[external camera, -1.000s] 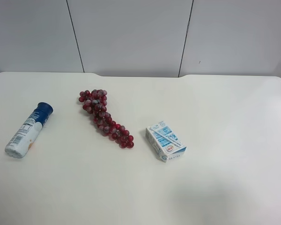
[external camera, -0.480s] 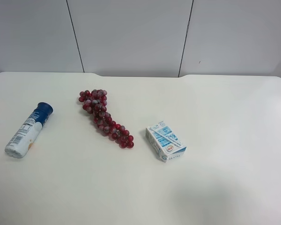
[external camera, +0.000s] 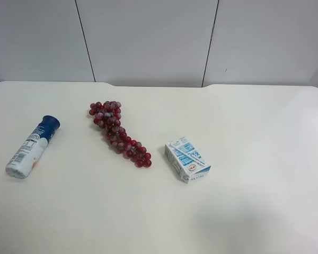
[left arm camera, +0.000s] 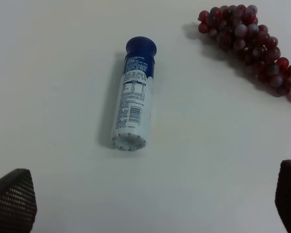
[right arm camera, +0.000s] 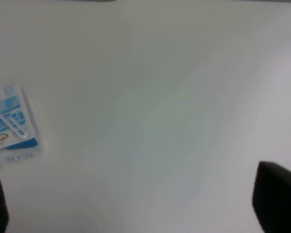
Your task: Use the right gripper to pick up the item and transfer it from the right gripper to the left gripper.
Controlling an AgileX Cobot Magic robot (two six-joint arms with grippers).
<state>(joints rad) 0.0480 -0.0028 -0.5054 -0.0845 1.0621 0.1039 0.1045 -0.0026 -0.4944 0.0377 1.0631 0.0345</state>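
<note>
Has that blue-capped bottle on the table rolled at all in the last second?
No. The bottle lies on its side in the same spot, equally far from the grape bunch as before.

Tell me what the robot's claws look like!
Only the fingertips show, in the wrist views. The left claw has dark, blunt fingertips; one has a fine woven, mesh-like texture. The right claw has plain black fingertips, blurry in the picture. No cables or markings show, and the arms are out of the high view.
</note>
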